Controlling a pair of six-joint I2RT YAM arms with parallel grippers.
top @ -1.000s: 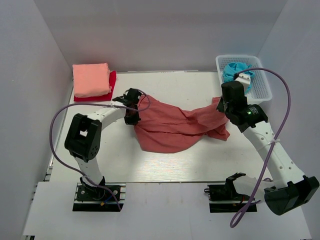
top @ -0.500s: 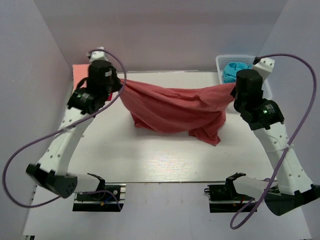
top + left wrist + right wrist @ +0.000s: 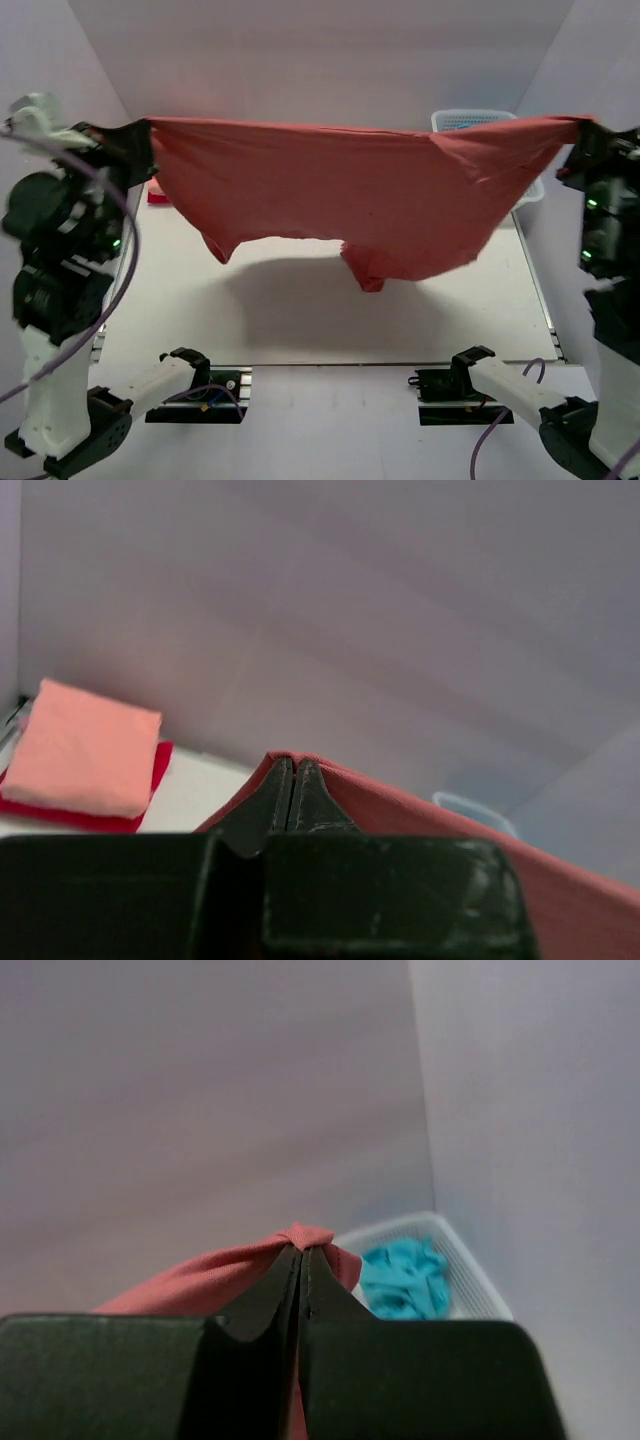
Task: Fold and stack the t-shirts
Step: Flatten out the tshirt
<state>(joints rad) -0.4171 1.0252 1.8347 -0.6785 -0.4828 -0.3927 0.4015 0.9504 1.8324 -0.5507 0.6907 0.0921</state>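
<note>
The brick-red t-shirt (image 3: 340, 200), heaped on the table (image 3: 300, 330) a second earlier, hung stretched wide above it, ready to lay flat. The left gripper (image 3: 292, 778) and right gripper (image 3: 301, 1255) each pinched a top corner, jaws closed. The folded pink shirt (image 3: 82, 745) sat at the far left.

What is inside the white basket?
A crumpled turquoise cloth lies in the basket, per the right wrist view. From above, the stretched brick-red t-shirt covers most of it, hiding anything else.

Robot lab test cell. Plain white wall panels (image 3: 330, 60) box in a white tabletop (image 3: 300, 320) on three sides. Two arm bases (image 3: 197, 383) bolted to a metal plate at 6 o'clock, purple cables (image 3: 129, 262) hanging loose, white mesh basket (image 3: 470, 119) at 1 o'clock.
</note>
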